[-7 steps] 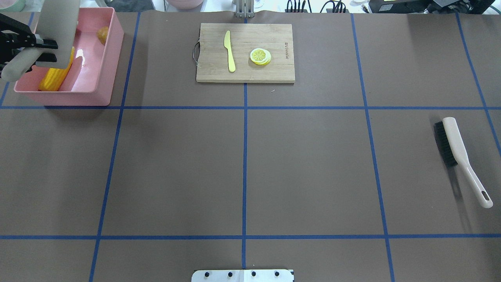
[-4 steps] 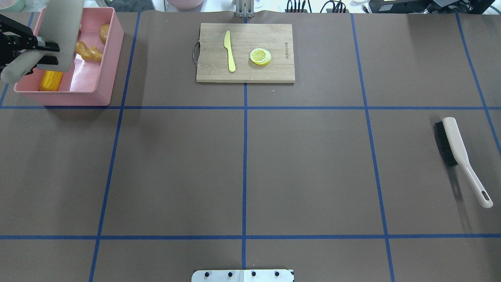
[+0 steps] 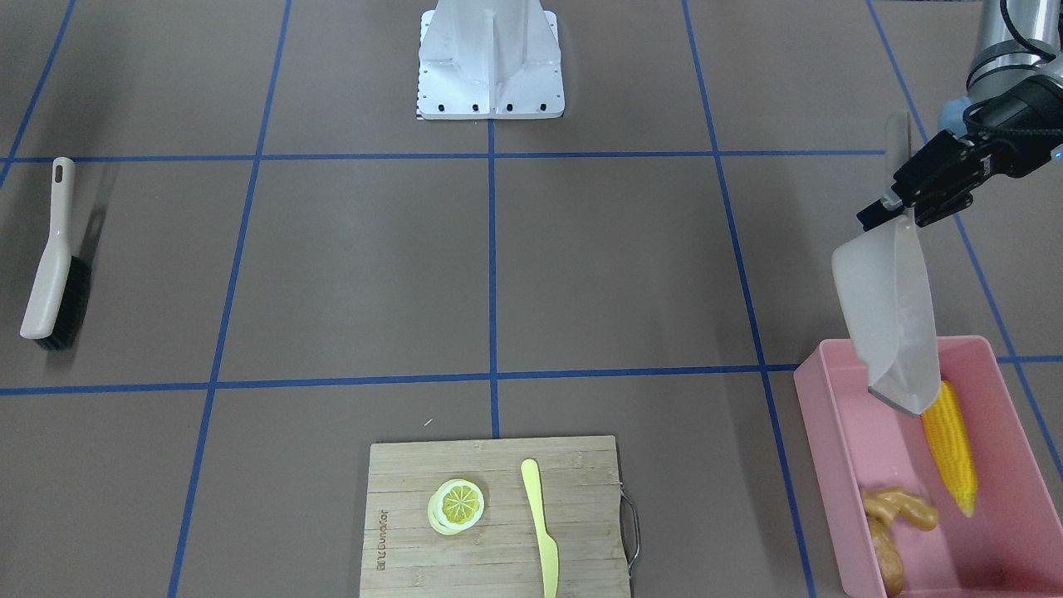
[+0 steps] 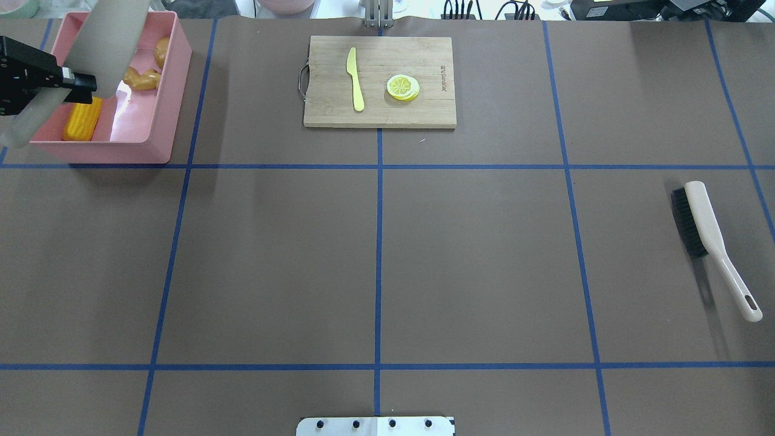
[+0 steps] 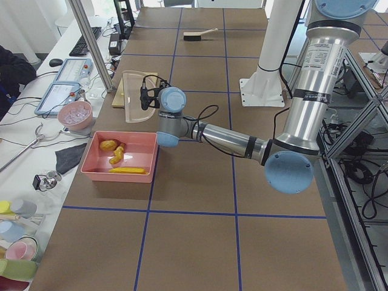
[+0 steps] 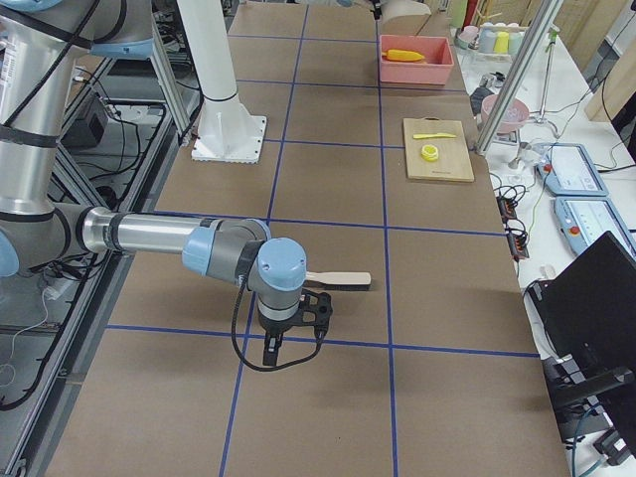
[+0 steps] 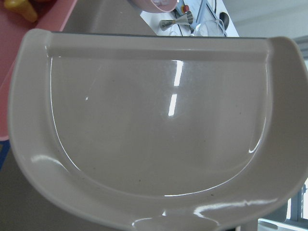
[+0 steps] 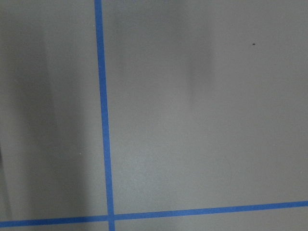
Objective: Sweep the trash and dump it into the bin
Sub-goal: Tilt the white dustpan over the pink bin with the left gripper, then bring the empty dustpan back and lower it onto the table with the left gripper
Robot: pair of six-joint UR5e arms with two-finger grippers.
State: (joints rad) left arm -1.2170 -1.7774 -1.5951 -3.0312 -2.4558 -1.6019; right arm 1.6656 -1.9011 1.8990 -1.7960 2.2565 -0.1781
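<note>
L gripper [image 3: 893, 208] grips dustpan [image 3: 887, 307] tilted over bin [image 3: 837, 432] (trash [image 3: 947, 448] inside); R gripper [image 6: 292, 336] open, empty.

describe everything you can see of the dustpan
The dustpan is beige glossy plastic, a wide shallow scoop with a raised curved back wall and a flat front lip. The left tool is clamped on its handle, holding it raised and tipped steeply, lip down over the pink bin. Its inside looks empty. Nothing else visibly touches it.
</note>
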